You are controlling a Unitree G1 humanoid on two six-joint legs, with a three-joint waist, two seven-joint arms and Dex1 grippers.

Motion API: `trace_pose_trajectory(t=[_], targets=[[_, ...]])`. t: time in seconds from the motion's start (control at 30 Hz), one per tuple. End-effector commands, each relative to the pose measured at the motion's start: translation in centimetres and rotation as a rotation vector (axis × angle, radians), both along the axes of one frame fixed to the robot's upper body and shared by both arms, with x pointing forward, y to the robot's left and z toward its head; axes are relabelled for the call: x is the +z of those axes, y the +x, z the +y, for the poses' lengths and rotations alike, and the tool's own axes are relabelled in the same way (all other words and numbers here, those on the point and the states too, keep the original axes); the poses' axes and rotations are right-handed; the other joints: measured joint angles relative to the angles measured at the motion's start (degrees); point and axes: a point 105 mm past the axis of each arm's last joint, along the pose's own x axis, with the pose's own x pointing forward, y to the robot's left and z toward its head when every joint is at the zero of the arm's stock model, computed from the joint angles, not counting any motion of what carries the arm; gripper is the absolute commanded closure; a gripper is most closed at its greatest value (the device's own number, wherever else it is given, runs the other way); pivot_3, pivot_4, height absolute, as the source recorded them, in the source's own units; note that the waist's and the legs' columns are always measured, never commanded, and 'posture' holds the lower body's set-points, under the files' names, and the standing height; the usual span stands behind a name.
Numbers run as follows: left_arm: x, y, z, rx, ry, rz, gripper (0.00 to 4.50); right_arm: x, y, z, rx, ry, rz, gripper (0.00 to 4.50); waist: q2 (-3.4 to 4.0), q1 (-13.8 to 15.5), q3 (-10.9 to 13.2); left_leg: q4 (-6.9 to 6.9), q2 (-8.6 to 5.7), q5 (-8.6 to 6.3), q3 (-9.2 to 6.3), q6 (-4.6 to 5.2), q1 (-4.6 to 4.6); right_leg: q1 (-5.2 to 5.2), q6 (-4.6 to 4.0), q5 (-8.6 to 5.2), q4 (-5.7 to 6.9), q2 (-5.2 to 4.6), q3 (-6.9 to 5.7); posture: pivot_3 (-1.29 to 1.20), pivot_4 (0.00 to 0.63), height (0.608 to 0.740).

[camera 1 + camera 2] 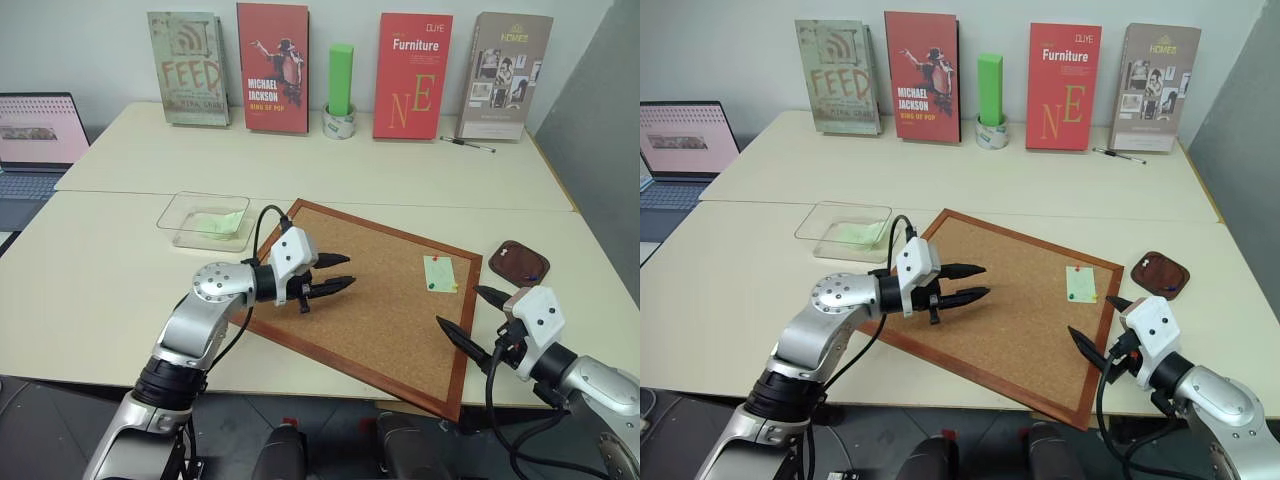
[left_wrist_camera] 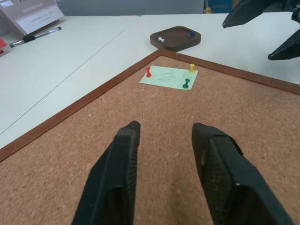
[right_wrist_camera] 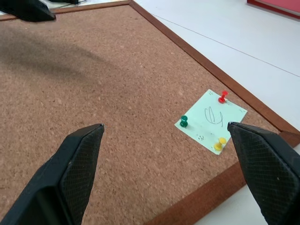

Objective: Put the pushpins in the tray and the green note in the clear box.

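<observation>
The green note (image 2: 168, 77) lies on the cork board (image 1: 370, 310), near its right edge. A red pushpin (image 2: 148, 72), a yellow one (image 2: 191, 68) and a green one (image 2: 186, 84) stick in the note. Right of the board, the brown tray (image 1: 500, 255) holds a white pin and a blue pin. The clear box (image 1: 180, 213), left of the board, has a pale green slip (image 1: 222, 221) in it. My left gripper (image 1: 348, 271) hovers over the board's left half, its fingers a little apart and empty. Wide open, my right gripper (image 1: 459, 306) points at the note from the board's near right edge.
Several books (image 1: 272, 68) stand along the back wall, with a tall green block (image 1: 341, 78) on a tape roll between them. A pen (image 1: 467, 144) lies at the back right. A laptop (image 1: 35, 135) sits at the far left.
</observation>
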Motion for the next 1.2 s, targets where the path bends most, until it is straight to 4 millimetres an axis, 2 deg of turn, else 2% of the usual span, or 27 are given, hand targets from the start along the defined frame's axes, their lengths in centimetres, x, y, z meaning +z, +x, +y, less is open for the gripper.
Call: trace_pose_trajectory(t=[0.03, 0.13, 0.23, 0.4, 0.57, 0.77, 1.17, 1.2], targets=[[-0.1, 0.1, -1.4, -0.031, -0.008, -0.022, 3.54, 1.7, 0.1, 0.8, 0.008, 0.036, -0.054, 0.0, 0.0, 0.0, 0.0, 0.0, 0.0, 0.0, 0.0, 0.0, 0.0, 0.0, 0.01, 0.0, 0.0, 0.0, 0.0, 0.0, 0.15, 0.74], [-0.8, 0.0, -2.3, -0.056, -0.009, -0.007, 4.1, 2.2, 0.5, 0.8, -0.003, 0.057, -0.058, 0.0, 0.0, -0.1, 0.0, -0.02, 0.0, 0.0, 0.0, 0.0, 0.01, 0.01, 0.11, 0.06, 0.0, 0.0, 0.0, 0.0, 0.15, 0.74], [-1.4, 0.1, -2.9, -0.061, -0.016, 0.029, 4.46, 2.7, 1.0, 0.9, -0.009, 0.076, -0.064, 0.0, 0.0, 0.0, 0.0, -0.02, 0.0, 0.0, -0.02, 0.0, -0.01, 0.01, 0.13, 0.07, 0.0, 0.0, 0.0, 0.0, 0.15, 0.74], [-2.8, -0.1, -3.6, -0.091, -0.005, 0.066, 4.46, 2.8, 2.8, 1.1, -0.016, 0.076, -0.051, 0.0, 0.0, -0.1, 0.0, -0.01, -0.01, 0.0, -0.02, 0.0, 0.01, 0.02, 0.15, 0.09, 0.01, 0.01, 0.0, 0.0, 0.15, 0.74], [-3.8, 0.3, -3.8, -0.068, 0.019, 0.055, 4.46, 2.3, 5.1, 0.4, -0.067, 0.076, -0.008, 0.0, 0.0, -0.1, 0.0, -0.02, -0.04, 0.0, -0.05, 0.01, 0.0, 0.04, 0.08, 0.05, 0.0, 0.01, 0.0, 0.0, 0.15, 0.74], [-5.8, 0.2, -3.1, -0.048, 0.066, 0.066, 4.46, 1.7, 8.5, -0.3, -0.133, 0.089, 0.032, 0.0, 0.01, -0.2, 0.0, -0.05, -0.06, 0.0, -0.07, 0.01, 0.01, 0.04, 0.26, 0.16, 0.01, 0.02, 0.0, 0.0, 0.15, 0.74], [-6.1, -0.3, -2.8, -0.045, 0.078, 0.07, 4.46, -0.4, 12.3, -1.1, -0.191, 0.074, 0.076, 0.0, 0.05, -0.2, 0.0, -0.06, -0.06, 0.01, -0.08, 0.01, 0.03, 0.05, 0.33, 0.2, 0.02, 0.01, -0.01, 0.0, 0.15, 0.74], [-6.1, -0.4, -2.8, -0.046, 0.079, 0.071, 4.5, -0.5, 12.5, -1.1, -0.196, 0.074, 0.077, 0.37, 0.06, -0.3, 0.0, -0.06, -0.06, 0.01, -0.07, 0.01, 0.03, 0.05, 0.33, 0.2, 0.02, 0.02, 0.0, 0.0, 0.15, 0.74]])
